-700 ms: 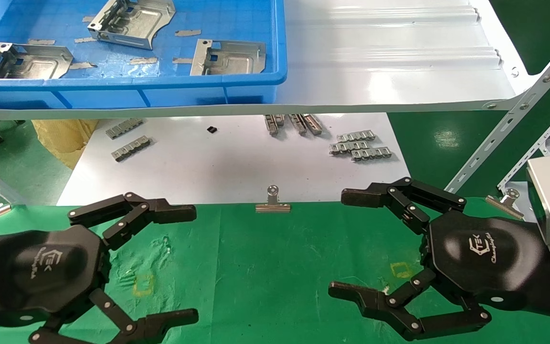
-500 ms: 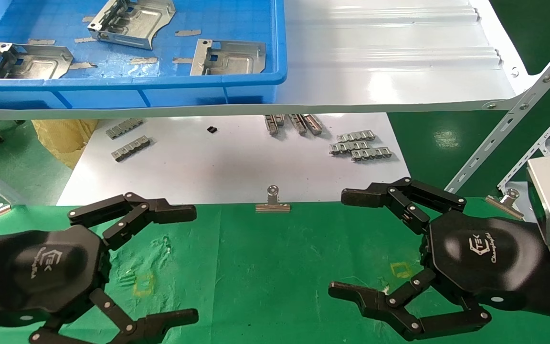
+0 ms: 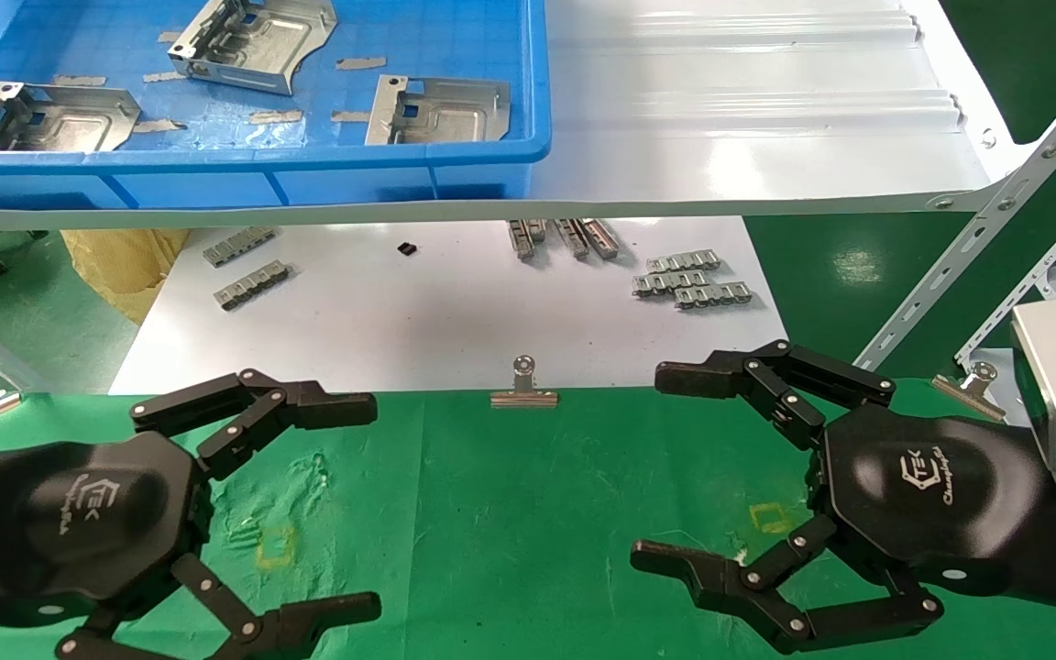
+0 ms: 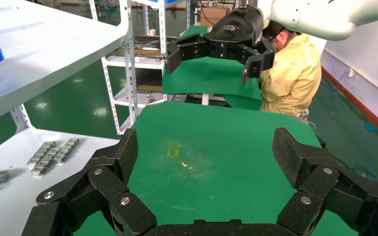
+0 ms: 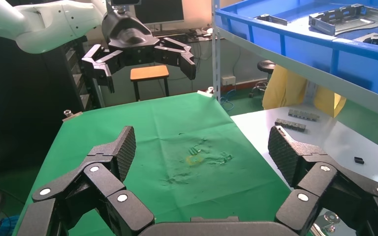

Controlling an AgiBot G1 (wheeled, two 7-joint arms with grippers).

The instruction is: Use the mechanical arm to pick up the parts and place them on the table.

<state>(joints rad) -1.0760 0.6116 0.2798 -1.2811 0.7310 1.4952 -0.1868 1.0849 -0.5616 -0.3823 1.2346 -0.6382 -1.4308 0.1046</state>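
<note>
Hovering with black link fingers spread apart, the left gripper [image 3: 372, 500] and right gripper [image 3: 656, 463] hang empty over the near wrinkled green cloth table [image 3: 528, 495]; three flat silver-grey sheet-metal parts [image 3: 441, 110] lie in the far-left blue plastic bin [image 3: 491, 174].

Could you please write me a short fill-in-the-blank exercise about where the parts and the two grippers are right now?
1. The number of parts lying in the blue bin is ___.
2. The left gripper and right gripper both hover over the ___ cloth of the table.
3. Both grippers' fingers are ___, holding nothing.

Missing words: three; green; open
</note>
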